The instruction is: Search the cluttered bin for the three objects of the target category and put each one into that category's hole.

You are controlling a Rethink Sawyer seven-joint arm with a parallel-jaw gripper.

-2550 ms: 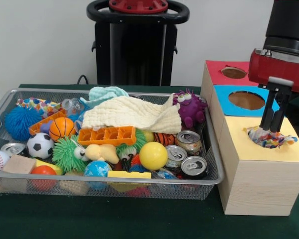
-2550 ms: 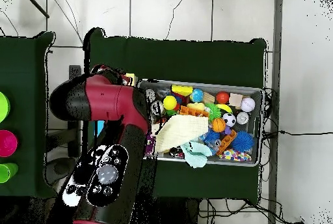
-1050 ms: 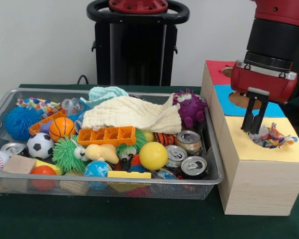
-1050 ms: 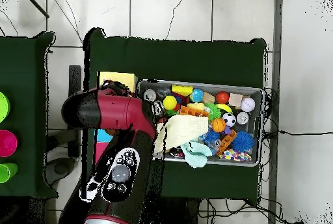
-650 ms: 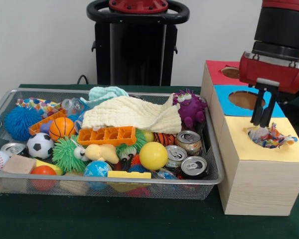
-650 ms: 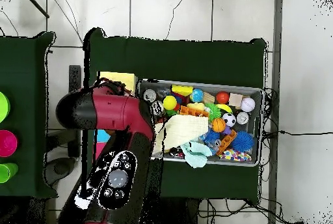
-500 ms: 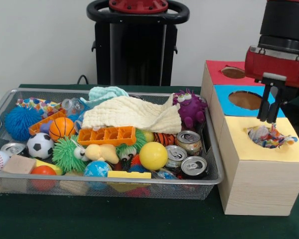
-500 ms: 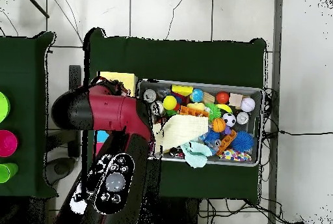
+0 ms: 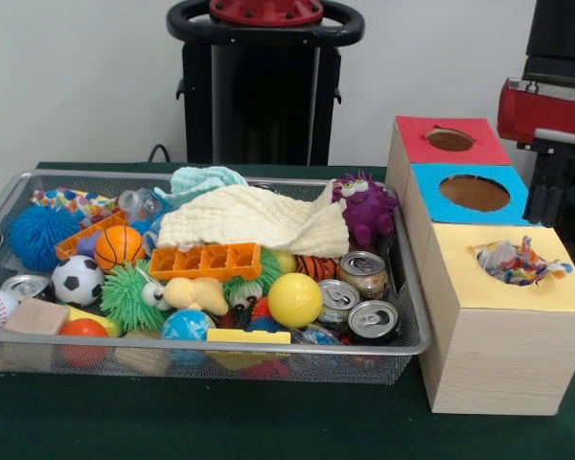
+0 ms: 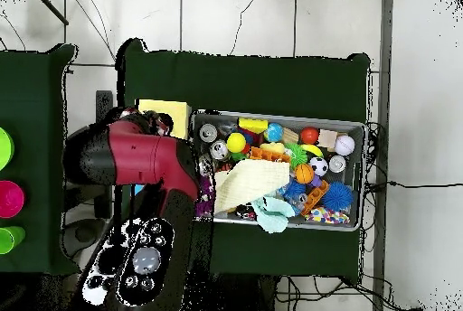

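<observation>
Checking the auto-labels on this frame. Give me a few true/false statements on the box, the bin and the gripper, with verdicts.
1. A crumpled multicoloured wrapper sits in the hole of the yellow-topped box section. True.
2. The gripper is down inside the wire bin. False: it hangs above the box, beside the blue section, near the picture's right edge.
3. Three drink cans stand at the bin's end nearest the box. True.
4. The red section's hole has a ball stuck in it. False: nothing shows in it.
5. The purple plush monster lies on the table outside the bin. False: it sits inside the bin, beside the cream cloth.
</observation>
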